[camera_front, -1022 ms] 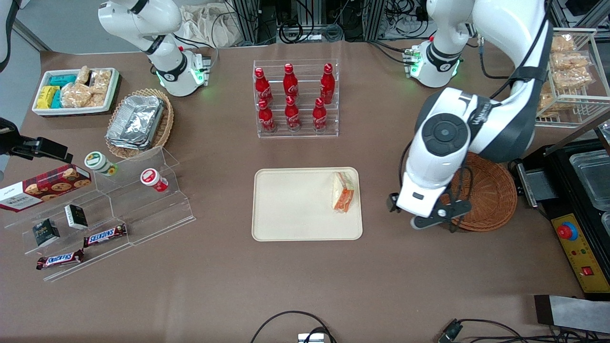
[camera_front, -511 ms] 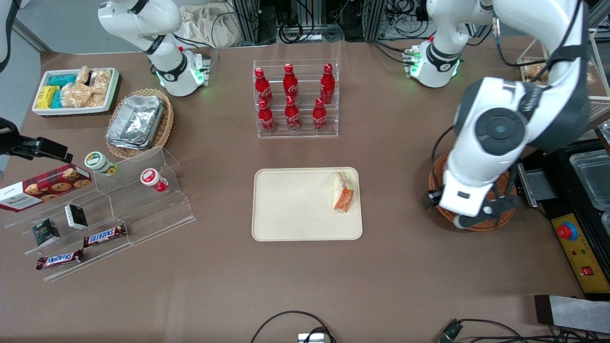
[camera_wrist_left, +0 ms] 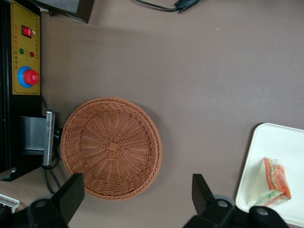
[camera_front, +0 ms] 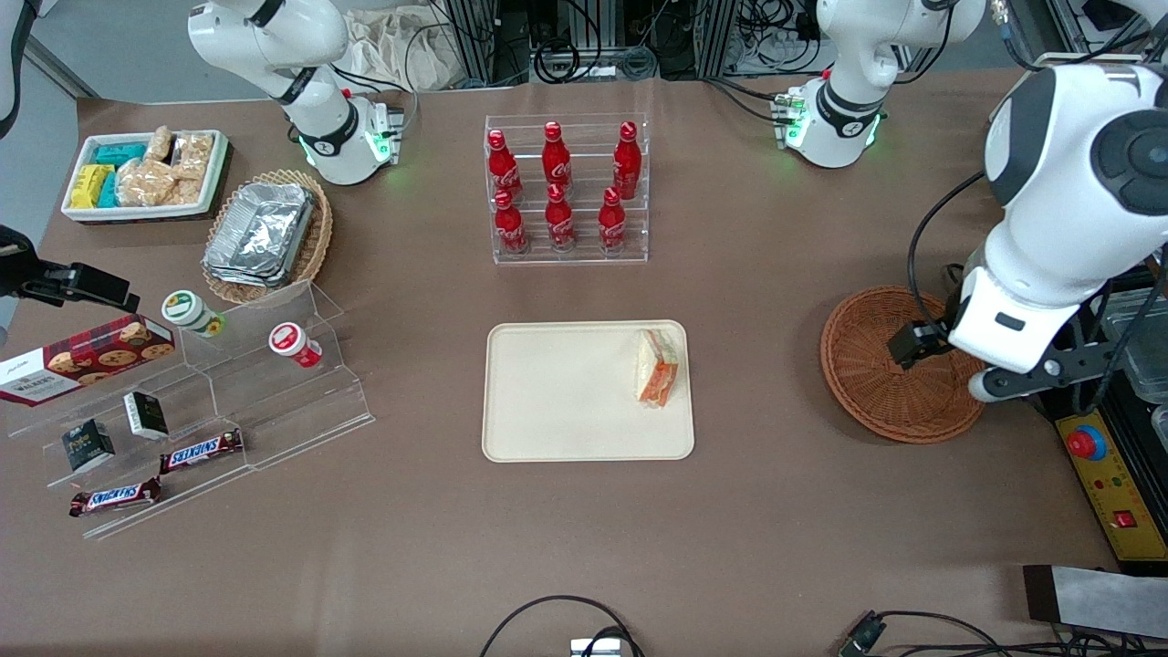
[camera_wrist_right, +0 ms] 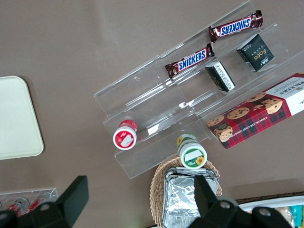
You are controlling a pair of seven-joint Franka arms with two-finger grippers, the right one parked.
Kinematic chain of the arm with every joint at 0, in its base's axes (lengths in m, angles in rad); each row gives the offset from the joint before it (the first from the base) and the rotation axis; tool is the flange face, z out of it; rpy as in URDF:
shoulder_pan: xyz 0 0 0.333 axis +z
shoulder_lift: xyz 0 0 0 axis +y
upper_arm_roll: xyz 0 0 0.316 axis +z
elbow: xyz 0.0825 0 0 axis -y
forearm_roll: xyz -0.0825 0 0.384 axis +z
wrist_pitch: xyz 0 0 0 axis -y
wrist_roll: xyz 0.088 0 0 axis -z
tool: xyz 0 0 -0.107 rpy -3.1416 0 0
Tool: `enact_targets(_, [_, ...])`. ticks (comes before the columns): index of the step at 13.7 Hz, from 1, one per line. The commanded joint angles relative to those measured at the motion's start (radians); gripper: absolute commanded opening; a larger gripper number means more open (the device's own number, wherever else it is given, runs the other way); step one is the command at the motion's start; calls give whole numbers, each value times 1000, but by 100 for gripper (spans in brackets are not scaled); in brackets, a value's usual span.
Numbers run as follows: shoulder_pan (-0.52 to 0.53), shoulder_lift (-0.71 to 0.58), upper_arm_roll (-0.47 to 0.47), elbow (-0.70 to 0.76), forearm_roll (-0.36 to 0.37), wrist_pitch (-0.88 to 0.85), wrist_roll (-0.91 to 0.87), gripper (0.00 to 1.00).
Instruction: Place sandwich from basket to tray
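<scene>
Fig.: sandwich [camera_front: 659,367] lies on tray [camera_front: 566,429], basket [camera_wrist_left: 111,147] bare; my hand [camera_wrist_left: 137,202], fingers spread wide w/ nothing held, hangs above basket, so I judge only a clear, slow retreat remains.

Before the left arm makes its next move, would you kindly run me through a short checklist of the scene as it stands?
1. Sandwich on the tray: ok, it lies inside the rim, at the tray's edge nearest the basket.
2. Basket emptied: ok, only bare wicker shows.
3. Tool free of load: ok, open, nothing between the fingers.
4. Tool clear of the sandwich: ok, it hangs above the basket and the table beside it, apart from the tray.
5. Tool clear of the basket: ok, it is well above the basket.
6. Sandwich wrap intact: cannot tell.
</scene>
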Motion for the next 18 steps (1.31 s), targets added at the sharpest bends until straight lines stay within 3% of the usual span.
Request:
enact_targets(1, [-7,-73,15,-63,-16,-6,38,100])
enact_targets(2, [-6,-85,16,-64,-16,-22,41,100])
enact_targets(3, [67,-100,3,-73,-17,-37,56,100])
enact_targets(4, [148,-126,-69,-90,-40,-39,90,100])
enact_targets(5, [176,-137,-86,-92,-54,-49,134,100])
enact_targets(11, [183,-221,-85,-116,-59,-127,202,100])
enact_targets(18, [221,-309,-86,-141,-117,-209,279,100])
